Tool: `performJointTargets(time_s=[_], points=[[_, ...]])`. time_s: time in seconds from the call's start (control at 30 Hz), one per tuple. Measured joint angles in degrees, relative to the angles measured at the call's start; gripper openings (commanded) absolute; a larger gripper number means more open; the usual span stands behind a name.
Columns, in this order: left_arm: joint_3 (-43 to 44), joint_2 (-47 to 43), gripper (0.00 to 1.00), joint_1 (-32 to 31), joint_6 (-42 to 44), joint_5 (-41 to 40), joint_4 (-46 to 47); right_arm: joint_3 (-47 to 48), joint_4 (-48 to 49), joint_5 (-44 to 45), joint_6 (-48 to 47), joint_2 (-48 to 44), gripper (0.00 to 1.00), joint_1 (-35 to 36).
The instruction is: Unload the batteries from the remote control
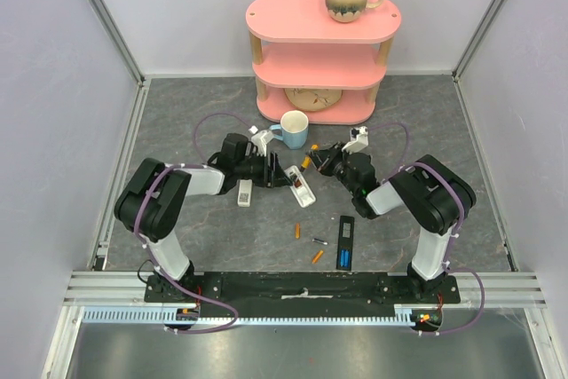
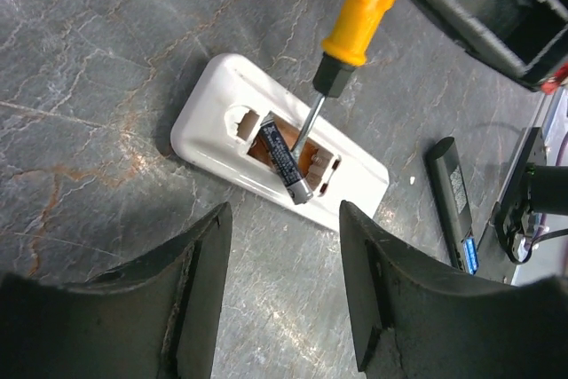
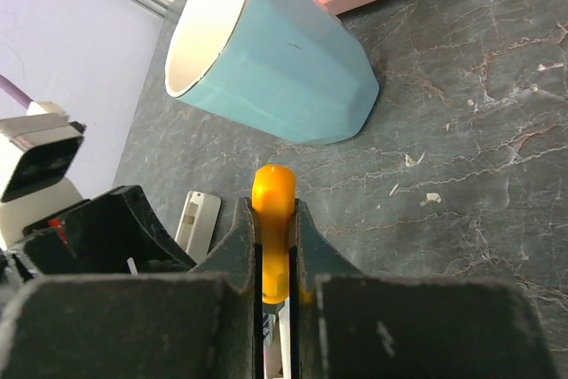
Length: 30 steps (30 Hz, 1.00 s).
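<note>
Three loose batteries (image 1: 298, 231) lie near black remote (image 1: 346, 232); screwdriver (image 2: 362, 15) crosses white remote (image 2: 213, 104) bay.

Print shows on the dark battery (image 2: 286, 159) in the white remote (image 2: 211, 99), but none of it is legible.

screwdriver (image 2: 343, 49) tip hidden, perhaps under battery (image 2: 286, 159)

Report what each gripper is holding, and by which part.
The right gripper clamps the screwdriver by its orange handle. The left gripper is open over the white remote and holds nothing.
</note>
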Motion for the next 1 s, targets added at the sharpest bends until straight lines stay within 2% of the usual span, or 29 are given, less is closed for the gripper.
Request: performJointTargets(time_s=[0.2,0.47,1.0], points=[[-0.61,-1.29,0.59,0.28,-0.57,0.02,2.45,0.39,-3.48,2.36,-2.01,-0.96,0.0,1.27],[-0.61,-1.29,0.59,0.37,-1.14,0.07,2.78,1.88,-8.57,12.02,-4.59,-3.43,0.0,5.79],[-0.42,0.66,0.57,1.29,-2.54,0.0,1.57,4.79,-15.43,25.51,-4.35,-4.72,0.0,10.97]])
